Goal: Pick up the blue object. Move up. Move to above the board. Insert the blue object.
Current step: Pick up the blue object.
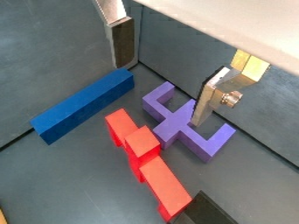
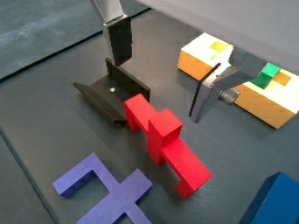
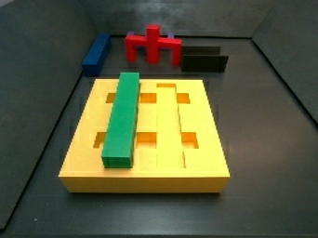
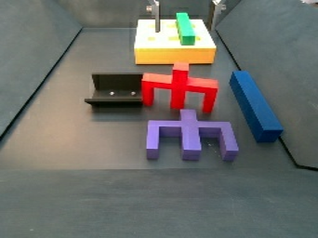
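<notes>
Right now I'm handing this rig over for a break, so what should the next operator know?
Gripper: open and empty, above the floor over the red piece, as a wrist view shows.
Blue bar: flat on the floor beside the red piece, not gripped.
Board: carries a green bar lying lengthwise near one long edge; the other grooves look free.
Done: nothing yet.
Left: grasp the blue bar, lift it, carry it above the board, insert it.
</notes>
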